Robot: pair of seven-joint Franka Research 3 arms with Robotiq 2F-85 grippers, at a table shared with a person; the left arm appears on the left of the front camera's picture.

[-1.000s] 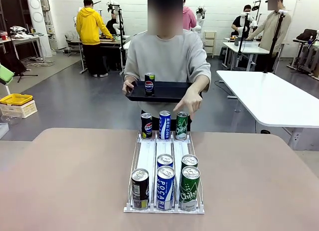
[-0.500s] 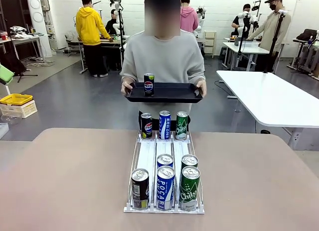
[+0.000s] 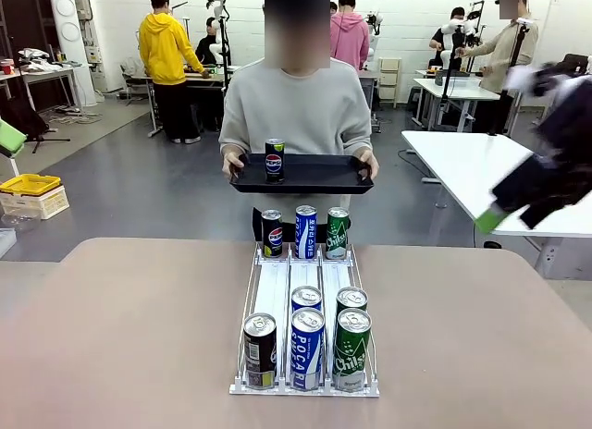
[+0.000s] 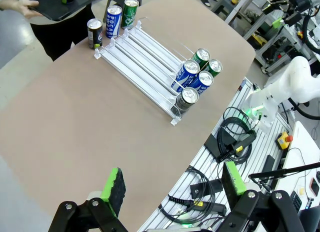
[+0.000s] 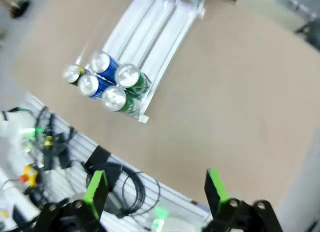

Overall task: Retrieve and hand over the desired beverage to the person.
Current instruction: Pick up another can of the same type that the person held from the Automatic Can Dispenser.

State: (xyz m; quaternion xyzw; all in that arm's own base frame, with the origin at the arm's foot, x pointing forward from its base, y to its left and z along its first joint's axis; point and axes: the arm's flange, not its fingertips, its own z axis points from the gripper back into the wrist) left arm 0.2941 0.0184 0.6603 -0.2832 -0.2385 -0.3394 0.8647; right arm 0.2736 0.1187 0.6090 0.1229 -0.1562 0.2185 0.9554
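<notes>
A person (image 3: 301,110) in a grey sweatshirt stands at the far side of the table (image 3: 120,327), holding a black tray (image 3: 319,175) that carries one Pepsi can (image 3: 275,160). On the table, a white three-lane rack (image 3: 275,290) holds the drinks. At its far end are a second Pepsi (image 3: 271,233), a blue can (image 3: 306,231) and a green can (image 3: 338,233). At its near end are a dark can (image 3: 260,350) with an unreadable label, a "POCARI" can (image 3: 307,348) and a green "Chils…" can (image 3: 351,349), with another blue-and-green pair (image 3: 306,298) just behind. The left arm's jaws, green pads (image 4: 114,184) spread, hang above the table's near left. The right arm's jaws, pads (image 5: 96,191) also spread, show blurred at right. A white side table (image 3: 499,179) stands far right, a yellow crate (image 3: 30,184) far left.
</notes>
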